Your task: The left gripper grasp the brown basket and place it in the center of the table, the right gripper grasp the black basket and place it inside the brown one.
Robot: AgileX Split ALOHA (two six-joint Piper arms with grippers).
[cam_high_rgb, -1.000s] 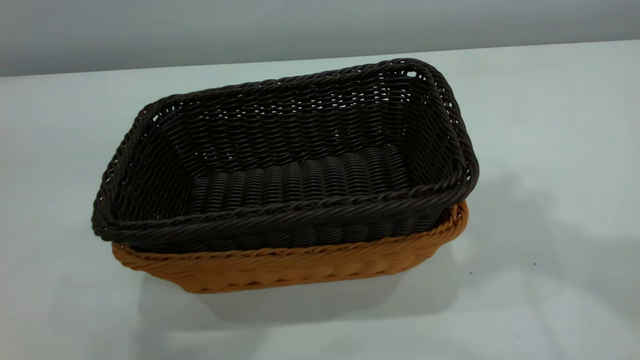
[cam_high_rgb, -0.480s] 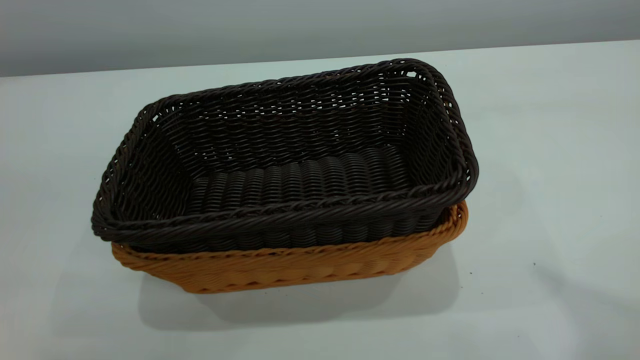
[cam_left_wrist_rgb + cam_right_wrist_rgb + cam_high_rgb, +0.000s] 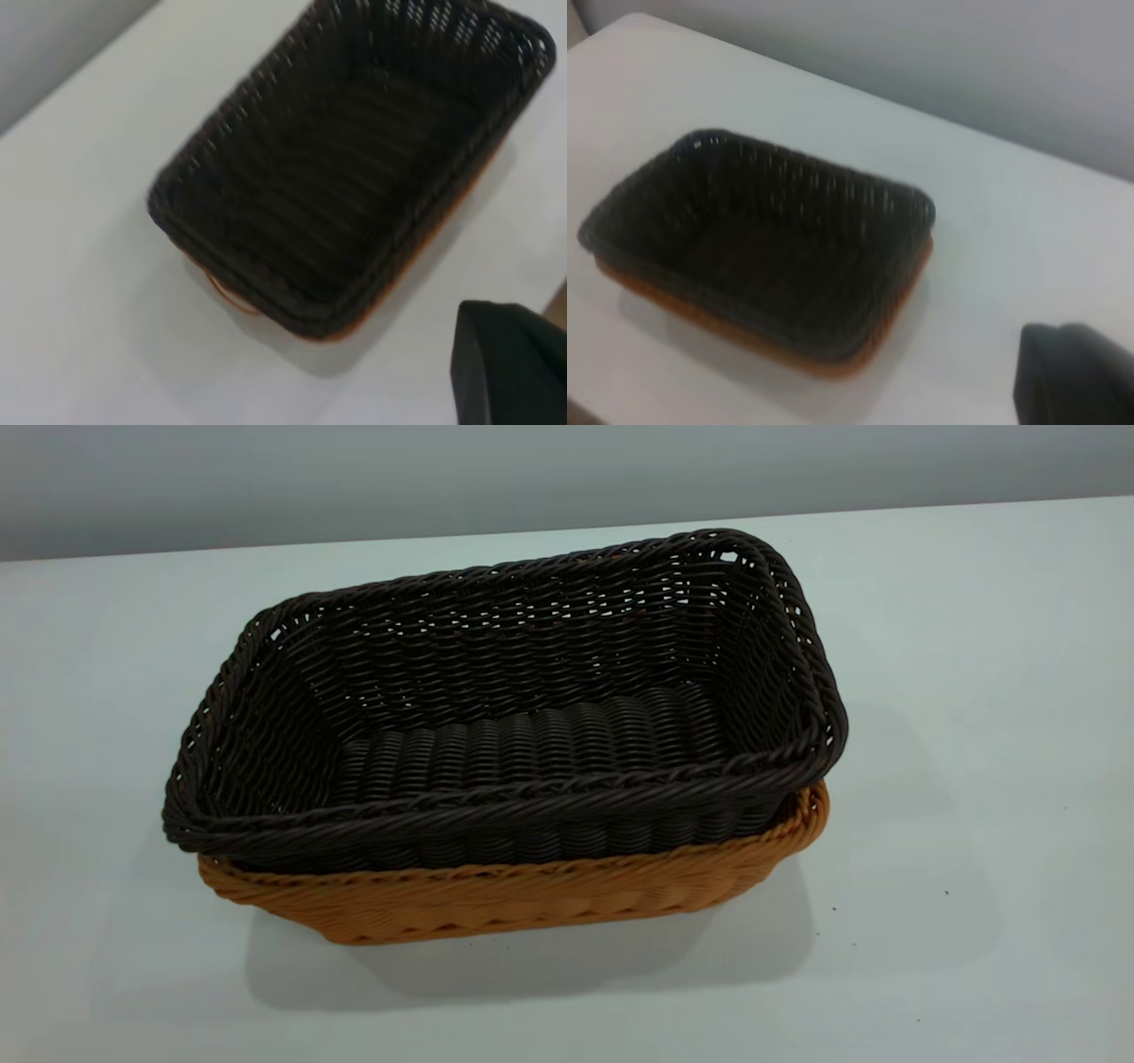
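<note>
Black basket [image 3: 532, 726] nested in brown basket [image 3: 532, 899] — no labels.

1. You see the black basket [image 3: 532, 735] nested upright inside the brown basket [image 3: 532, 899], dark braided rim riding above the orange-tan one.
2. Both rest mid-table [image 3: 974, 868], empty.

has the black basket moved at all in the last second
No. The black basket sits nested in the brown basket as before, its rim unmoved against the table's far edge.
</note>
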